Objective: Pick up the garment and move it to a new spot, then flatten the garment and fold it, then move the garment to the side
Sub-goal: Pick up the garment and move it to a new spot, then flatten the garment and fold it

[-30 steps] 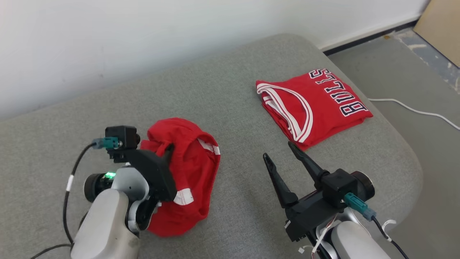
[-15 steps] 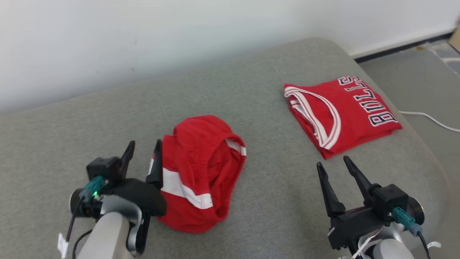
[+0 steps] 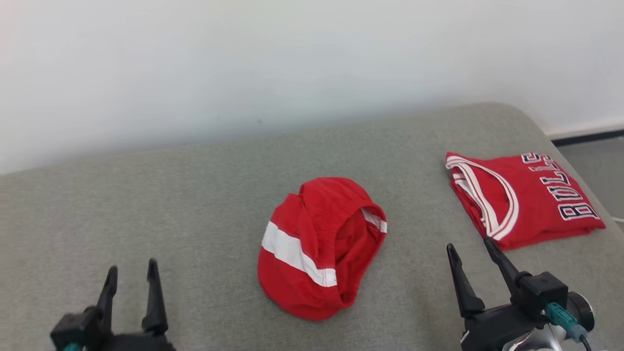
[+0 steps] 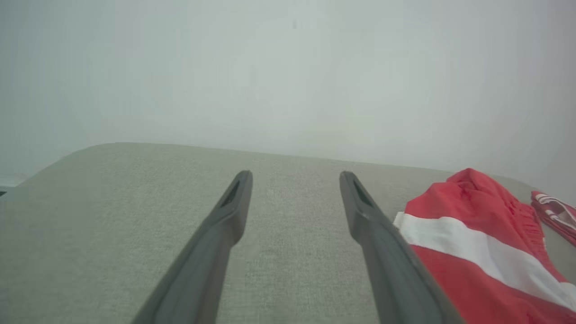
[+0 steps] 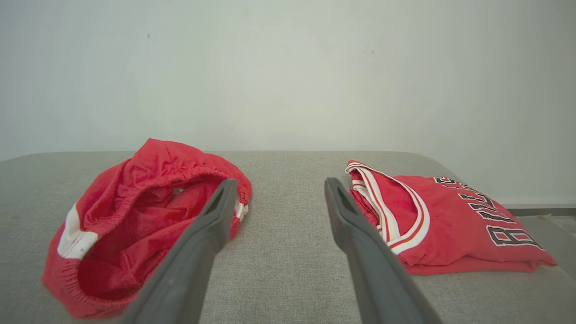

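Garment | head: white stripe across | right wrist: elastic waistband gaping

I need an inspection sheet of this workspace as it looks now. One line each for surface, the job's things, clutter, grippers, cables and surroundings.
surface: grey fabric cushion, with a rounded corner at the right.
job's things: red shorts with a white stripe, crumpled in the middle, not flattened; folded jersey lettered BULLS at the right side.
clutter: nothing seen.
grippers: left gripper open, empty, left of the shorts and apart from them; right gripper open, empty, between the two garments.
cables: teal plug with a dark lead on the right wrist.
surroundings: white wall behind; dark skirting and grey floor at the right.
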`<state>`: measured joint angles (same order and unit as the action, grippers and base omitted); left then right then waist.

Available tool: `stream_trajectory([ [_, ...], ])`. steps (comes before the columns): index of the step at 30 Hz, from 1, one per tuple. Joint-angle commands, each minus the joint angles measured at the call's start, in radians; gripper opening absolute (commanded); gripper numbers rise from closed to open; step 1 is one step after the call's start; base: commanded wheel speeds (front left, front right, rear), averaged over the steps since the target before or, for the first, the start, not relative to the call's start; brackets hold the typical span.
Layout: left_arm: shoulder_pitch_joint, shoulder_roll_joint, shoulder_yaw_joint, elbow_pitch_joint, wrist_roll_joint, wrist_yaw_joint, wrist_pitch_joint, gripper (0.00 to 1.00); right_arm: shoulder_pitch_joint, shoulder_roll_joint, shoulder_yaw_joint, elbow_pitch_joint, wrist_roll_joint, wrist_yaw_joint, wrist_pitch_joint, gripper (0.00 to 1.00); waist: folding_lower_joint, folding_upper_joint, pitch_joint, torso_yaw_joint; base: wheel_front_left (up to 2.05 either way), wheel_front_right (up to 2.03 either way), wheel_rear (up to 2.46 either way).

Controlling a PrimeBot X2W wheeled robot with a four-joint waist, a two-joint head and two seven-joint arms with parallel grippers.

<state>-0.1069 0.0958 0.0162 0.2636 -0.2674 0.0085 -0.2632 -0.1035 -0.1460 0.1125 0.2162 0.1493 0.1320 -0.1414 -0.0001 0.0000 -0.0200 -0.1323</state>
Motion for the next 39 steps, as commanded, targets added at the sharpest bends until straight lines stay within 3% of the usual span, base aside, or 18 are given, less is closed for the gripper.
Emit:
stream_trajectory([
  [1,0.046,-0.002,0.022,-0.024,0.020,-0.004,-0.001,1.00,0.020,-0.009,0.002,0.006,0.004,-0.003,-0.002,1.00,0.0001,0.0000,-0.050,0.051,0.00,0.00,0.00],
  [21,0.203,-0.020,0.086,-0.123,0.117,-0.064,-0.001,1.00,0.075,0.005,0.009,0.064,0.013,-0.003,-0.013,1.00,0.0001,0.0000,-0.092,0.075,0.00,0.00,0.00],
  [39,0.206,-0.039,0.090,-0.127,0.128,-0.056,-0.001,1.00,0.053,0.013,0.013,0.072,0.014,-0.003,-0.021,1.00,0.0001,0.0000,-0.076,0.066,0.00,0.00,0.00],
])
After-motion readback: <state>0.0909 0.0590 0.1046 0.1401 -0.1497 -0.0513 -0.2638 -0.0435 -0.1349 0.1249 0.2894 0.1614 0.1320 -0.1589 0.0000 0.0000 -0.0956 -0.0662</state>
